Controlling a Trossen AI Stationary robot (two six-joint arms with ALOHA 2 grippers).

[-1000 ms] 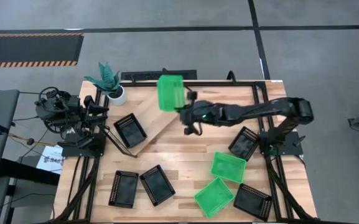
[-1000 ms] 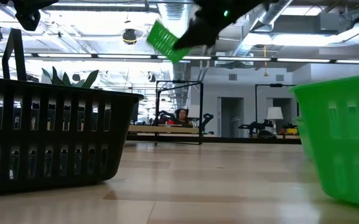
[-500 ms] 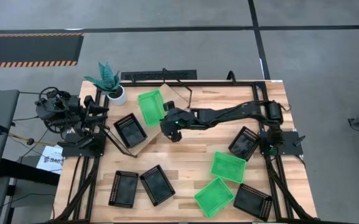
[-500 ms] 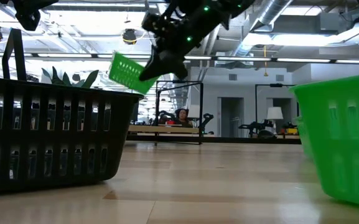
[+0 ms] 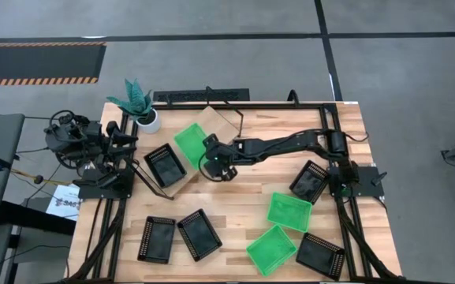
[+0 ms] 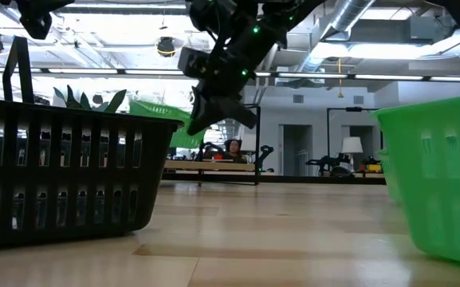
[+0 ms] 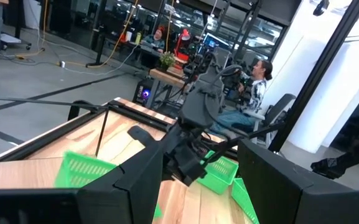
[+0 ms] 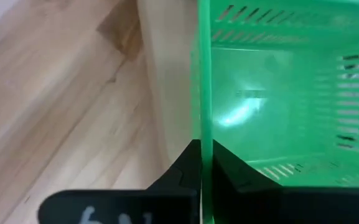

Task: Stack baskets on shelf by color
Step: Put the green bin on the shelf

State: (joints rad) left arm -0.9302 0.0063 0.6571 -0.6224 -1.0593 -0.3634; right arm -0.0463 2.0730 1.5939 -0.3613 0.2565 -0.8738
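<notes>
A: Which step is in hand?
B: My right gripper (image 5: 208, 160), clamped on the green basket's (image 5: 191, 142) wall, holds it over the shelf (image 5: 211, 134), beside a black basket (image 5: 165, 164).
A: Next?
B: I judge: lower flat, then release.

The green basket (image 8: 279, 93) is glossy, translucent plastic with slotted walls. The shelf (image 5: 211, 150) is pale, smooth, matt wood. The surface (image 5: 235, 229) is light planked wood with visible grain. The black baskets (image 6: 54, 183) look like matt plastic.

A potted plant (image 5: 136, 102) stands at the table's (image 5: 235, 229) back-left corner.
</notes>
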